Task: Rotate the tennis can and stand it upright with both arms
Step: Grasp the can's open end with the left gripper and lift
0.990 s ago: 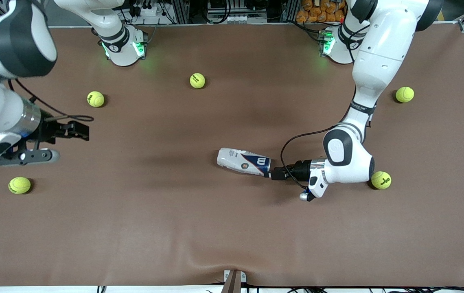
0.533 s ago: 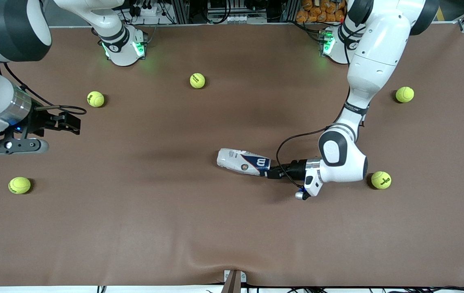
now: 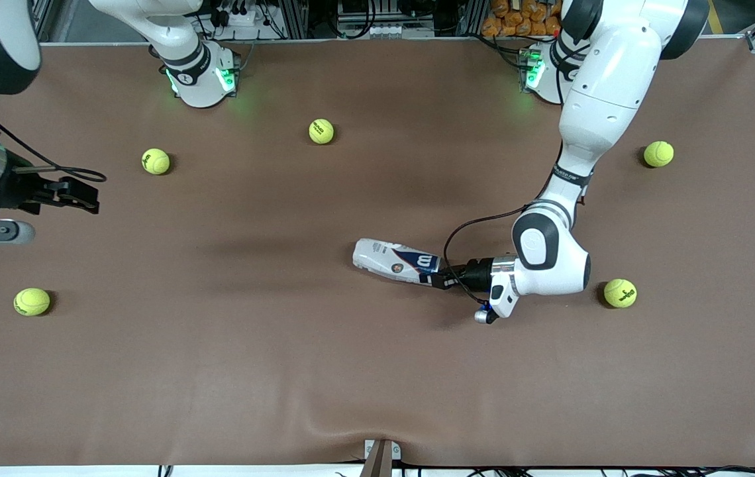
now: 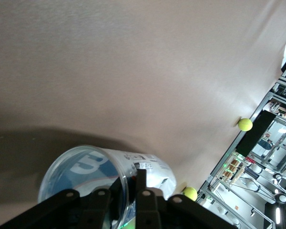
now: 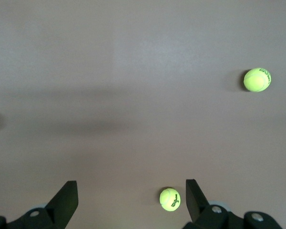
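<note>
The tennis can (image 3: 396,262) lies on its side near the middle of the brown table (image 3: 298,371), a clear plastic tube wrapped in a glossy white, navy and red label with a large white "W" logo and a small round emblem; its open mouth points toward the left arm's end of the table. The left gripper (image 3: 440,279) sits low at that mouth, and the left wrist view shows its black fingers (image 4: 142,183) pinched on the thin clear rim of the can (image 4: 105,179), one inside the tube and one outside. The table's covering is a smooth matte sheet with a slight ripple at the edge nearest the front camera. The right gripper (image 3: 86,197) hangs over the table toward the right arm's end, its fingers (image 5: 66,200) spread wide and holding nothing. Five fuzzy yellow-green tennis balls lie scattered well apart, one (image 3: 619,293) just beside the left arm's wrist, each with dark print too small to read.
</note>
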